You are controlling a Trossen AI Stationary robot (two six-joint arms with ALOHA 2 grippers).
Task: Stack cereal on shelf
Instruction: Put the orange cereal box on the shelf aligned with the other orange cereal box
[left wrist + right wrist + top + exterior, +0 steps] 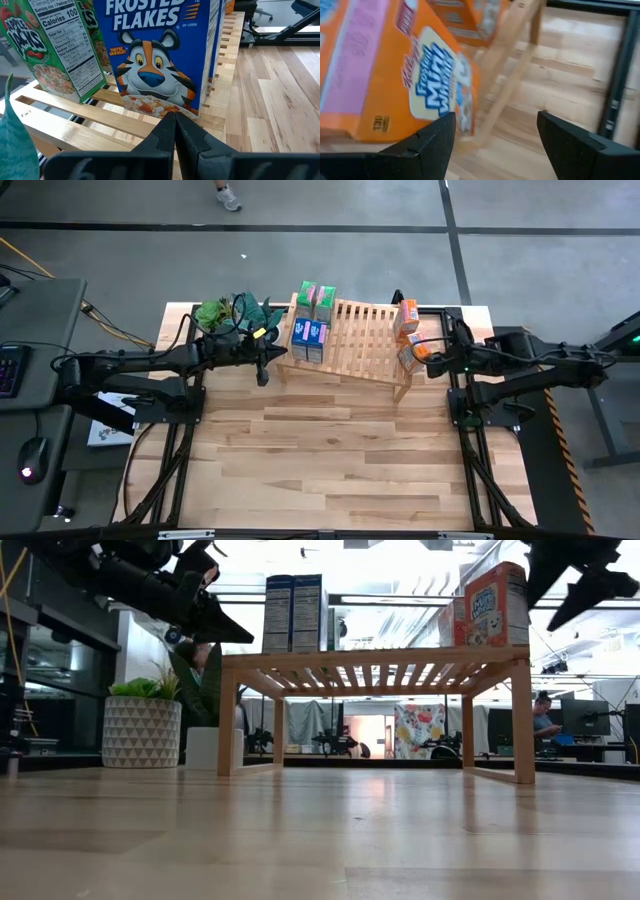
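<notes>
Here we are seeing all six cereal boxes [311,323] standing on the shelf [362,340]; our left gripper [264,361], jaws clenched on nothing, is hovering beside the blue pair, while our right gripper [418,350], jaws released, is hovering by the orange boxes [408,332].

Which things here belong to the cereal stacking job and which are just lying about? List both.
Belonging to the job:
- green cereal boxes
- blue cereal boxes
- orange cereal boxes
- wooden shelf
- left gripper, shut
- right gripper, open by the orange boxes

Just lying about:
- potted plants
- keyboard
- mouse
</notes>
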